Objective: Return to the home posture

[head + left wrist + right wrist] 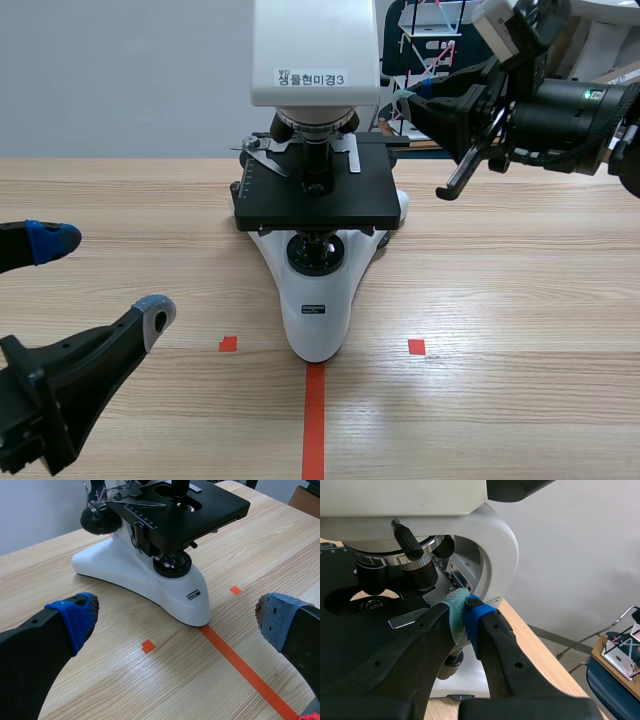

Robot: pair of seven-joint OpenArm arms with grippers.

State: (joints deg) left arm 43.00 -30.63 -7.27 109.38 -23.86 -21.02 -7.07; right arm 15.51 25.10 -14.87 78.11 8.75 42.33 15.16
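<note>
While raised close to the microscope [315, 300], right gripper [465, 612]: fingers together, pads flat on each other, clamped on nothing; tips just beside the curved white arm, over the rear of the stage [315, 195]; contact not clear.
Left gripper [105, 276]: fingers wide apart, holding nothing; low over the table [520, 300], near the base but apart from it.
Risk, right side: likely the greater; swinging sideways instead of backing straight out could strike the objectives [417, 572] or stage clip [405, 621] and shift the microscope.
Risk, left side: slight; sweeping low across could clip the base.
Containers: none to tell of.
</note>
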